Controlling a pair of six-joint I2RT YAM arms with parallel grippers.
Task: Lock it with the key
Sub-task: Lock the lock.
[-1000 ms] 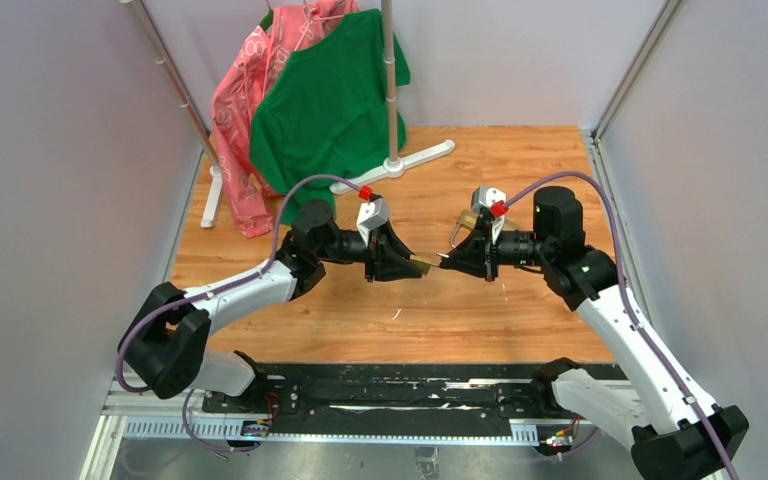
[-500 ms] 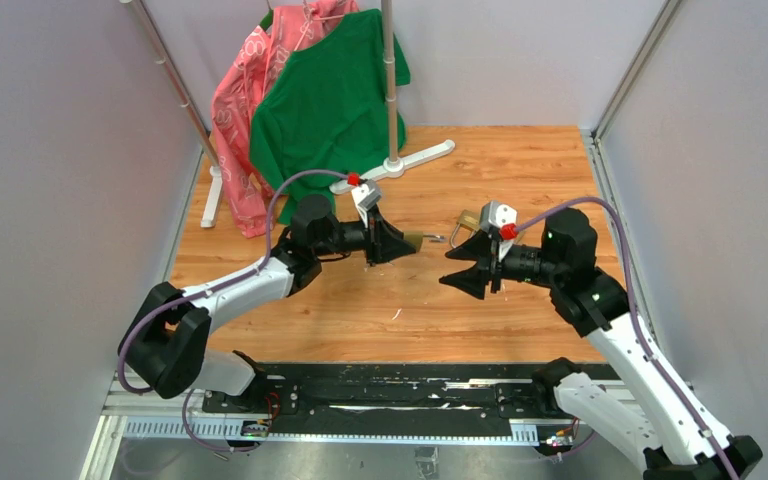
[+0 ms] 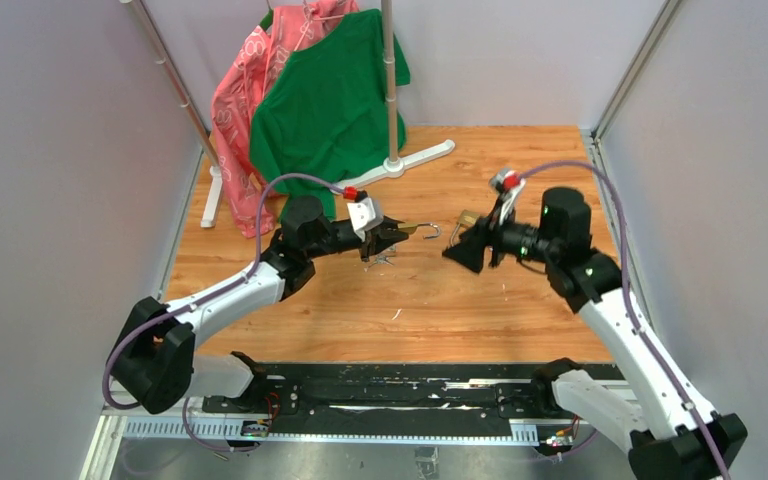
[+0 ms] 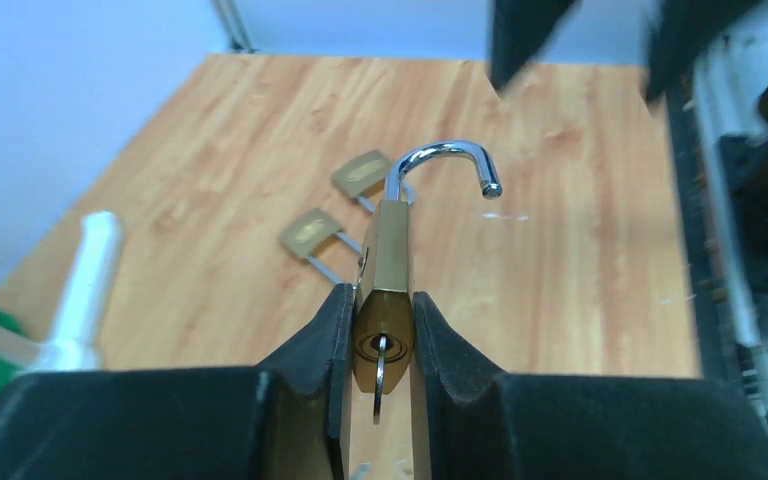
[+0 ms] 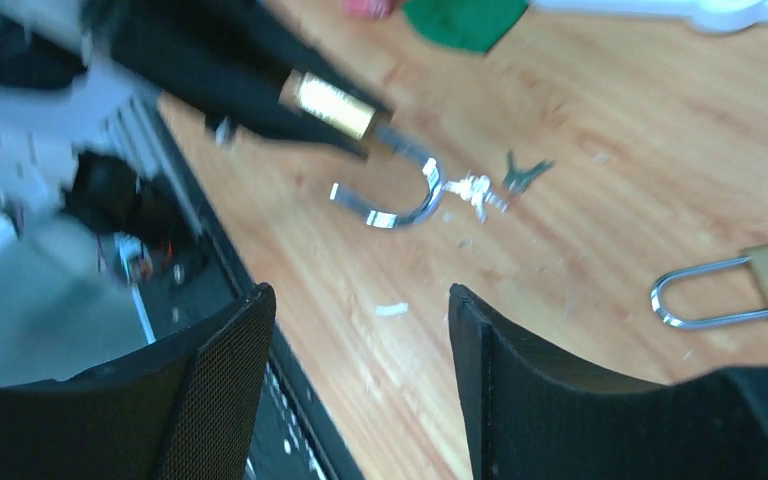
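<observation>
While left tool (image 4: 382,300) clamps padlock (image 4: 392,240) — key (image 4: 379,375) in its keyhole, right tool (image 5: 357,300) apart.

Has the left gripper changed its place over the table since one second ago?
Yes. The left gripper, shut on a brass padlock, has moved toward the far side of the table, closer to the white rack foot.

There are 3 padlocks (image 4: 388,262) (image 4: 311,232) (image 4: 362,172), 2 garments (image 3: 332,100) (image 3: 243,105), 2 arms (image 3: 230,295) (image 3: 615,312).

My overhead view looks down on the open padlock (image 3: 415,231); both wrist views face it closely from opposite sides.
</observation>
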